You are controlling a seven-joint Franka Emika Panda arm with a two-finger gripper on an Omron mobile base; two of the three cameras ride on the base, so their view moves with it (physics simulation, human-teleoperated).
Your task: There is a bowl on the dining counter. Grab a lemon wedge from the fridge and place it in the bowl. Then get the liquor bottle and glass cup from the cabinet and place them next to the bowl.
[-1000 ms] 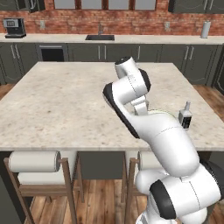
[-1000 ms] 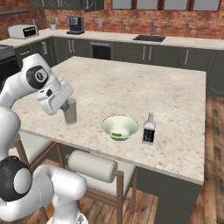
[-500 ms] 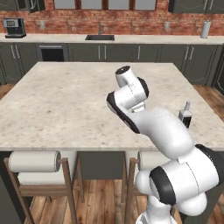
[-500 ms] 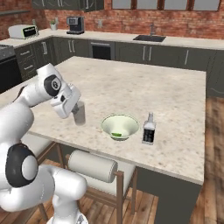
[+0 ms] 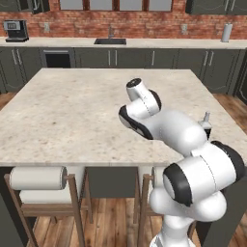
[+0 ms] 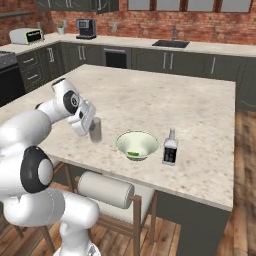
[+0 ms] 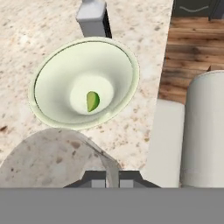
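My gripper [image 6: 91, 125] is shut on the glass cup [image 6: 95, 131], a greyish translucent tumbler held low over the dining counter [image 6: 150, 100], just left of the bowl [image 6: 142, 140]. I cannot tell whether the cup touches the top. In the hand view the cup [image 7: 57, 157] fills the foreground between my fingertips [image 7: 94, 179]. The cream-green bowl [image 7: 57, 83] lies beyond it with a lemon wedge [image 7: 92, 101] at its bottom. The liquor bottle [image 6: 170, 149] stands just right of the bowl; its pale body [image 7: 93, 17] shows behind the bowl. In the left base view my arm hides the bowl, and the bottle's neck [image 5: 206, 117] sticks out.
Padded wooden stools [image 6: 106, 190] [image 5: 38, 178] stand along the counter's near edge, one roll cushion [image 7: 204, 127] right below the hand. The wall counter with sink [image 6: 170, 44] and coffee machine [image 6: 86, 28] runs along the back. Bare stone top [image 5: 72, 106] stretches left and behind.
The hand has carried the glass cup a short way to the right, closer to the bowl. Bowl and bottle have stayed put.
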